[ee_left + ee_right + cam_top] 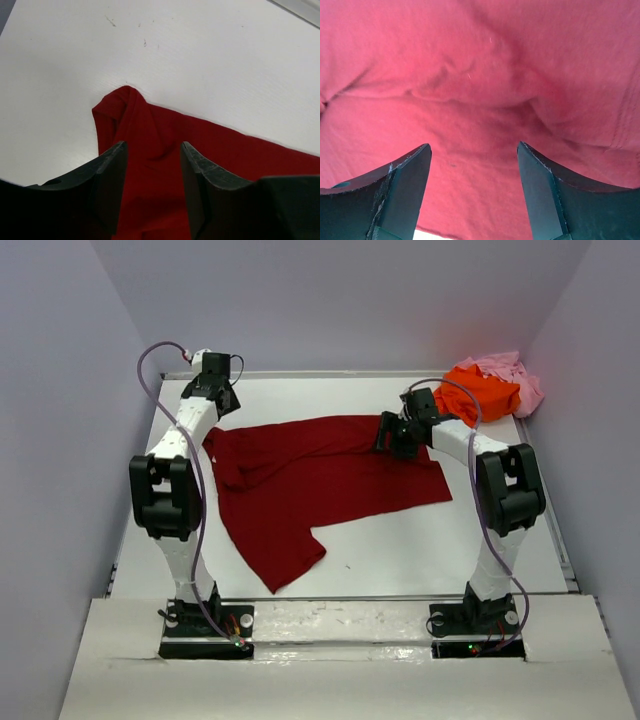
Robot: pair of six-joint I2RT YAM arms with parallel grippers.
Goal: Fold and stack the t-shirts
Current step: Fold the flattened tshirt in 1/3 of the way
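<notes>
Dark red t-shirt (320,475) lies spread, partly rumpled, mid-table (420,550), one sleeve trailing toward the near edge. Orange t-shirt (482,392) and pale pink t-shirt (518,375) sit bunched together, touching, in the far right corner. Left pincer (152,150) is over the red shirt's far left corner, jaws spread, cloth below them. Right pincer (472,150) is over the shirt's far right edge, jaws spread, not pinching.
</notes>
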